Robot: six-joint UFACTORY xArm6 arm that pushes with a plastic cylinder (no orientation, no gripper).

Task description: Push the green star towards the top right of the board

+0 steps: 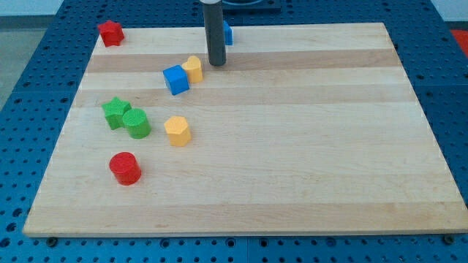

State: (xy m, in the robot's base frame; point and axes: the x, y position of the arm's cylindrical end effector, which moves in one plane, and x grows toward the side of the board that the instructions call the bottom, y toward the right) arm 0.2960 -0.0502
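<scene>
Surface [292, 146]: light wood, planks w/ visible grain, smooth, satin finish. Base under it [29, 88]: blue perforated sheet, looks like painted metal. Rod [213, 33]: dark grey, smooth, matt. Blocks, e.g. green star [115, 112], red cylinder [125, 168], blue cube [175, 79]: solid-colour, plastic-like, smooth, slight sheen.

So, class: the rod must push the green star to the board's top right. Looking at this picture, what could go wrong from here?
1. The green cylinder touches the green star on its right, so a rightward push would probably drag it along.
2. My tip sits at the view's top, right of the yellow block and blue cube; heading straight for the star could knock them.
3. The star lies near the board's left edge, leaving little room behind it.
</scene>
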